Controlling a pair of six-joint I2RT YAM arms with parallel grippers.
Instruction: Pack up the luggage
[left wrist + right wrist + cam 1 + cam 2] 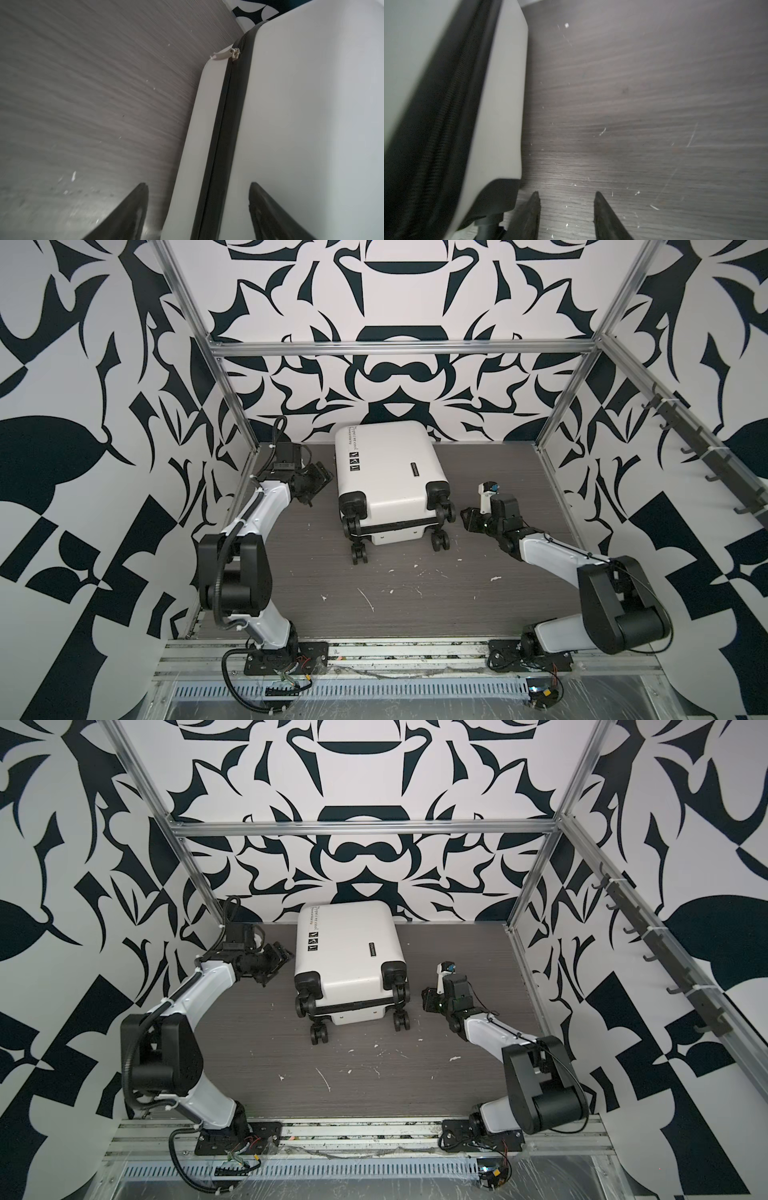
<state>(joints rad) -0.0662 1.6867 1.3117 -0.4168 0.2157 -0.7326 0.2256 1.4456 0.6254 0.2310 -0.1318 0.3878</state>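
Observation:
The luggage (386, 472) (347, 952) is a white hard-shell suitcase lying flat and closed at the back middle of the table, its black wheels pointing to the front. My left gripper (322, 479) (282, 959) is open beside the case's left side. In the left wrist view the left gripper (197, 184) frames the luggage (301, 124) and its black zipper band, with a zipper pull (235, 53) further along. My right gripper (467, 516) (428, 996) is open, low, just right of the front right wheel. In the right wrist view the right gripper (566, 192) holds nothing, over bare table beside the luggage (500, 93).
The dark wood-grain table (415, 585) carries small white flecks. Metal frame posts stand at the back corners. A rail of black hooks (706, 456) runs along the right wall. Both arm bases sit at the front edge.

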